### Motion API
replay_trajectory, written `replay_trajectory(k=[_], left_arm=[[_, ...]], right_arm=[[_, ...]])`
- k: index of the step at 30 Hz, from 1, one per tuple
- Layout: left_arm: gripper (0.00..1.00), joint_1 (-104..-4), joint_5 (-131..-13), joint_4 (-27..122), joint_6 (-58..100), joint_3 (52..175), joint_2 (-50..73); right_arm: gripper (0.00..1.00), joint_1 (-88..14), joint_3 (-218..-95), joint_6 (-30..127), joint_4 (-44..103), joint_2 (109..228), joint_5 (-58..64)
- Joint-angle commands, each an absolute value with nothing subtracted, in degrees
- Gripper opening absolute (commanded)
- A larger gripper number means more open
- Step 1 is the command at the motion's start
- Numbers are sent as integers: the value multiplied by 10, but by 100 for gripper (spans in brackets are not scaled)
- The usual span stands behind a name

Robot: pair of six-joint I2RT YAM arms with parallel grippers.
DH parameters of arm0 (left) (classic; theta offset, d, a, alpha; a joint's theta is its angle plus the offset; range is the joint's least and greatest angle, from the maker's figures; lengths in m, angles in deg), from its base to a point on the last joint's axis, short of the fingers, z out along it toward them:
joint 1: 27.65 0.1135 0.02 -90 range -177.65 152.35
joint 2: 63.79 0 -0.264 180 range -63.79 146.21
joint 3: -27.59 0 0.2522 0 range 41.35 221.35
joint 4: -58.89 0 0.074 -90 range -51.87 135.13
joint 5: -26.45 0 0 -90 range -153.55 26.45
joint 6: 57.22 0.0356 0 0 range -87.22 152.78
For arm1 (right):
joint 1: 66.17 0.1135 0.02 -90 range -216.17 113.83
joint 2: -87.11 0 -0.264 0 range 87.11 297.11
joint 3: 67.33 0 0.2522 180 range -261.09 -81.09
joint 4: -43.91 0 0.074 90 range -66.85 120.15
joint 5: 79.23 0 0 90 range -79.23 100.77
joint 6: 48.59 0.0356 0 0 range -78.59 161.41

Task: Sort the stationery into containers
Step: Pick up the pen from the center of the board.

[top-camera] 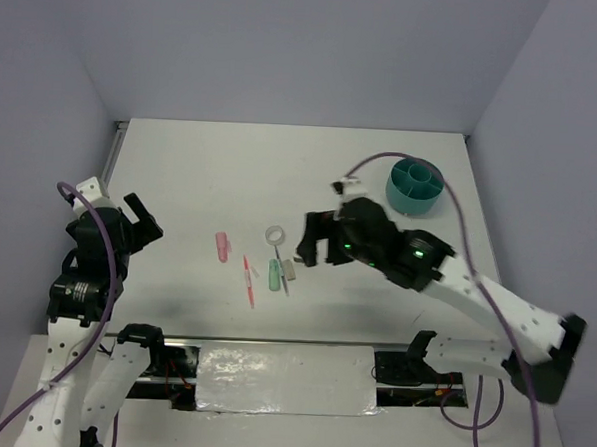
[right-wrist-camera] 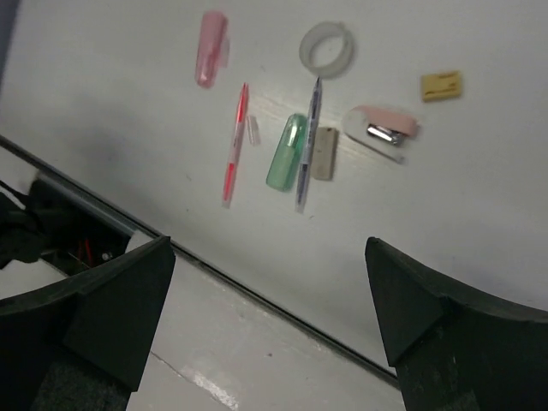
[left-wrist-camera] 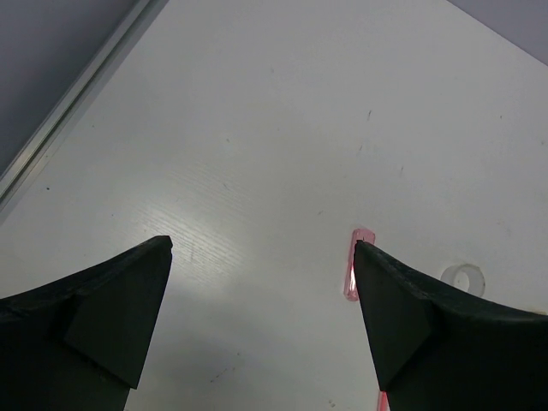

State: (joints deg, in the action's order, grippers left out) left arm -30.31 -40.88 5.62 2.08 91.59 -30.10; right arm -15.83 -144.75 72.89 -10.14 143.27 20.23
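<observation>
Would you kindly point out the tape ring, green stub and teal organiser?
tape ring (right-wrist-camera: 348, 51), right wrist view, right side of its band.
green stub (right-wrist-camera: 287, 152), right wrist view, middle of its body.
teal organiser (top-camera: 412, 204), top view, near outer wall.

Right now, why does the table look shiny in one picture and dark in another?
Top external view: the glossy white sheet at the near edge glares brightest. Left wrist view: a pale shiny patch sits on the white table; the black jaws look soft-edged. Right wrist view: a grey shadow smudges the table beside the thin pink pen, which looks blurred.

Teal organiser (top-camera: 410, 201), pink pen (right-wrist-camera: 233, 145), mint-green stub (right-wrist-camera: 286, 151), white tape ring (right-wrist-camera: 306, 53)
</observation>
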Motion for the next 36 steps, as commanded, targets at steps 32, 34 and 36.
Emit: replay_trajectory(k=[32, 34, 36], left_arm=[[99, -299, -424, 74, 16, 915, -287], [99, -299, -424, 74, 17, 916, -287], [99, -299, -425, 74, 17, 915, -288]], right_arm=[[57, 8, -1758, 805, -105, 2082, 266], [52, 9, -1765, 805, -108, 2094, 262], [51, 9, -1768, 804, -107, 2101, 257]])
